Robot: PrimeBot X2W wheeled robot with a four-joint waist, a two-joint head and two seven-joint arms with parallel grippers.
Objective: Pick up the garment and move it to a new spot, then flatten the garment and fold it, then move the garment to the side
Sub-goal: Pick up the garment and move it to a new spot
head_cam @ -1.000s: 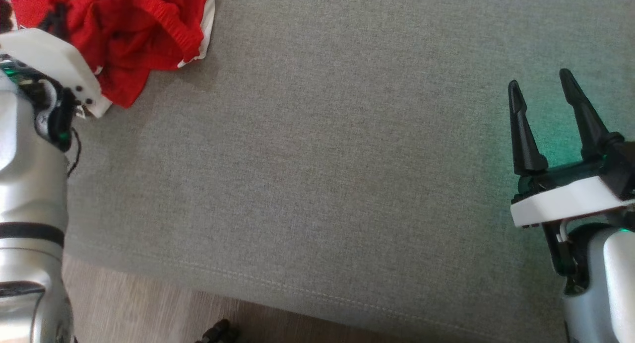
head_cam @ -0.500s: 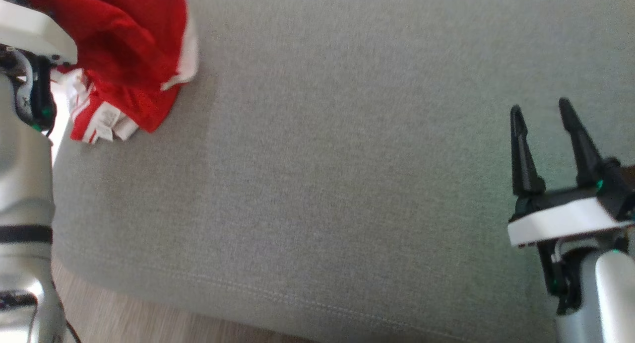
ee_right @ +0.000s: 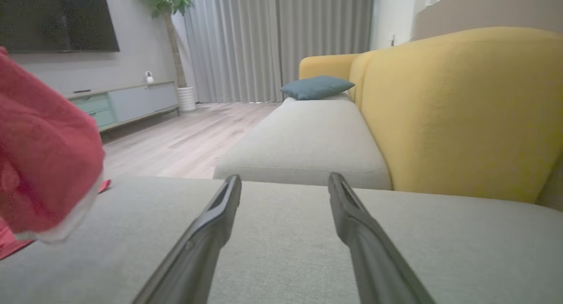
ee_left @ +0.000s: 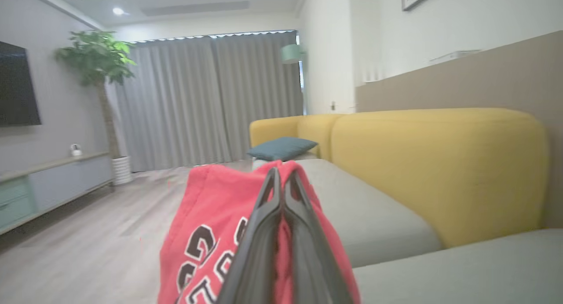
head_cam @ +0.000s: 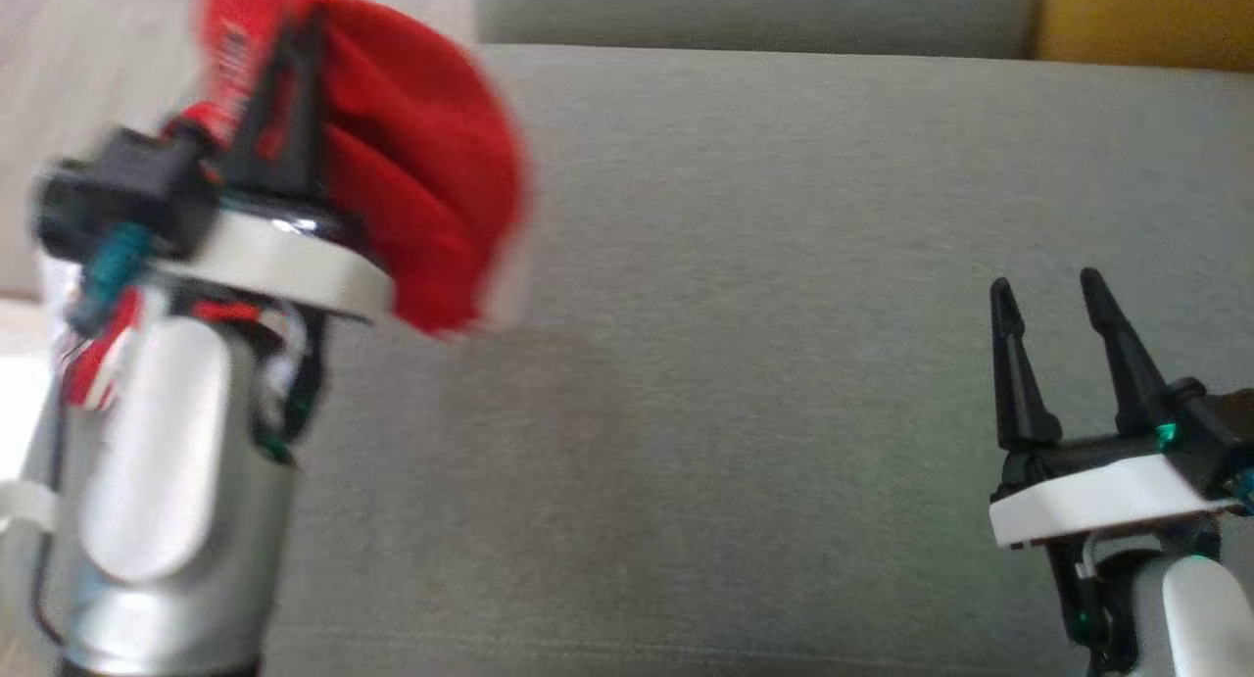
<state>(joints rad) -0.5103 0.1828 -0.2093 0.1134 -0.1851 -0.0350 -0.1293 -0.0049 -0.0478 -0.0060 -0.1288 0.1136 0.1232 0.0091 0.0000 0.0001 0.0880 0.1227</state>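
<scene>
The left gripper (ee_left: 281,185) is pinching its fingers tight on the red garment (head_cam: 421,197), carrying it raised at about ten o'clock in the head view; a second ago the garment was lying crumpled on the grey sofa seat (head_cam: 745,363), and now it is hanging bunched and motion-blurred above it, though whether its lowest hem is clear I cannot tell; so the pick-up is looking done and the move to a new spot is getting under way; the right gripper (head_cam: 1043,300) is waiting at four o'clock, fingers parted wide, holding nothing.
</scene>
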